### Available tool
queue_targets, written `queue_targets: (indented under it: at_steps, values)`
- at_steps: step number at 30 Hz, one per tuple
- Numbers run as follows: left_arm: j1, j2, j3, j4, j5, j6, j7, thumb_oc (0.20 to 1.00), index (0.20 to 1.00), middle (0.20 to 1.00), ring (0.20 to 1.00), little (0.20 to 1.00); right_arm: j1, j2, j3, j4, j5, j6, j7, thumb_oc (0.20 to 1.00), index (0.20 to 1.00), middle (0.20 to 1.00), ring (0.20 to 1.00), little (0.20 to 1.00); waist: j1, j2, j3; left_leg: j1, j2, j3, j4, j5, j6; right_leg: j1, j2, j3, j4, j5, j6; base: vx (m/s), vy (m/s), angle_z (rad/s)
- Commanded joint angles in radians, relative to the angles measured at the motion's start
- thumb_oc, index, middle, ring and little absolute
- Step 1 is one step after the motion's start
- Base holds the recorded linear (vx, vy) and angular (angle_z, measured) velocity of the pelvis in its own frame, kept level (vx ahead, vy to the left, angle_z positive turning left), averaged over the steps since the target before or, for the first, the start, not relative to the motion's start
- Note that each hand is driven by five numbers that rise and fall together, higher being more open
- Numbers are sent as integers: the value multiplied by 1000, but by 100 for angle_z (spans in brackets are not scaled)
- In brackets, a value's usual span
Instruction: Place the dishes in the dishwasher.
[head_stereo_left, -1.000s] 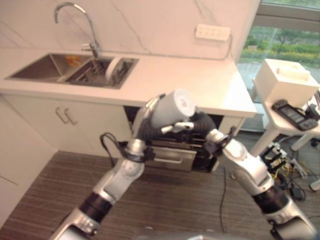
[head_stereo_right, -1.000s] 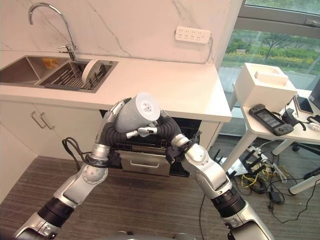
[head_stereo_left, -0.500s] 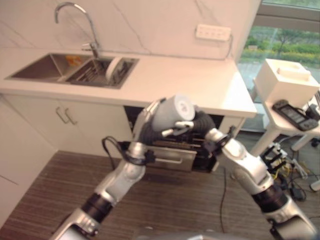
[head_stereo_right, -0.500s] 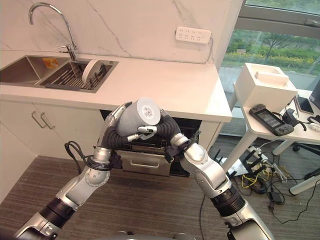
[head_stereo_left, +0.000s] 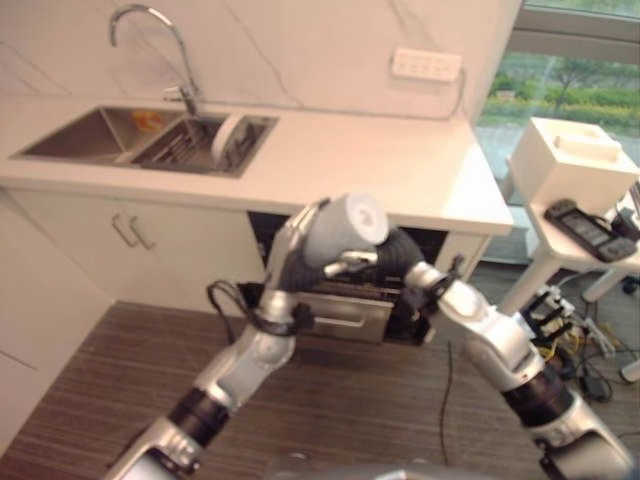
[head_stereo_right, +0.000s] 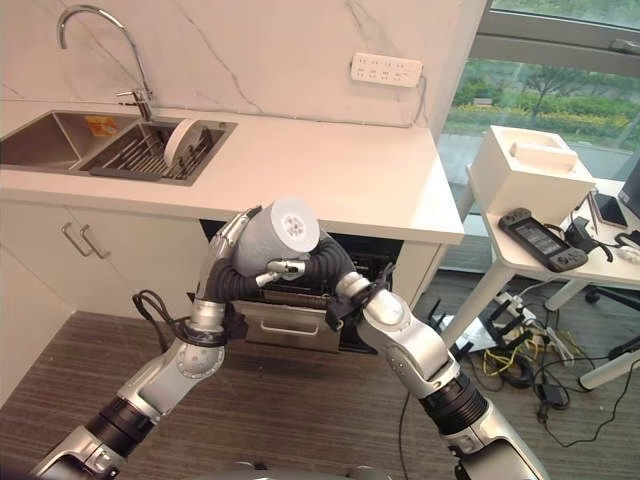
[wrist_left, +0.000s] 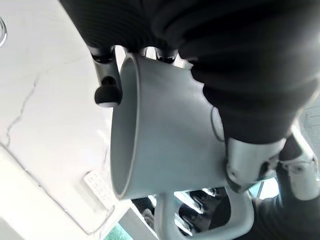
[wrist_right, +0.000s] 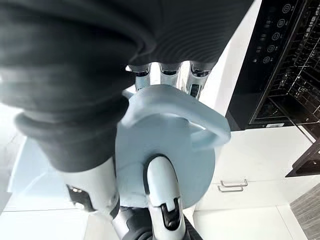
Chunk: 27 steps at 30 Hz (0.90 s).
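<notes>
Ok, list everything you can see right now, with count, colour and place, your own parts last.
mug: one, pale grey, held in front of the dishwasher
dishwasher: one, black, open under the countertop
countertop: one, white
sink: one, steel, with a rack
plate: one, white, upright in the sink rack
faucet: one, chrome, behind the sink
power strip: one, white, on the wall
side table: one, white, holding a white box
left hand: curled round the mug
right hand: closing on the mug

Counter: long white stone worktop (head_stereo_right: 340, 170), upper middle of the frame.
Set in it: steel sink (head_stereo_right: 55, 140), upper left, holding a dish rack (head_stereo_right: 150, 152) with a white plate (head_stereo_right: 180, 140).
</notes>
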Motion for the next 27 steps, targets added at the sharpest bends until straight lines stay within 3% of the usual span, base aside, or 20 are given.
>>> queue_targets:
  at_steps: [1,19,20,21,27]
  values:
    - [-84,2,-69,14,91,-101,14,200,200,200,200,200,-149,47,-20,-44,18,-61,8,200,200,200,200,200,24,-35,-3,46,11,-3,39,-95,5,54,-39,18,-72,83,98,-39,2,0]
    - [-86,-22,-106,54,65,-116,4,200,200,200,200,200,-152,70,-21,-47,3,-99,-30,200,200,200,200,200,19,-28,-4,43,10,4,39,-96,8,48,-40,19,-72,83,98,-4,0,0]
    - [-85,-25,-107,56,58,-118,0,526,526,526,526,526,-151,71,-20,-46,-4,-98,-28,200,200,200,200,200,19,-28,-4,43,10,4,39,-96,7,48,-41,19,-72,83,98,0,0,0]
    - [-83,-25,-107,57,45,-121,-4,1000,1000,1000,1000,1000,-153,69,-20,-43,-9,-98,-27,200,200,200,200,200,19,-28,-4,44,11,5,39,-96,7,49,-41,18,-72,84,98,0,0,0]
    - [-72,-25,-87,63,-12,-144,-32,1000,1000,1000,1000,1000,-139,56,-31,-39,-26,-103,-25,200,200,200,200,200,18,-24,-5,44,9,4,39,-94,7,49,-40,19,-72,83,97,2,12,0]
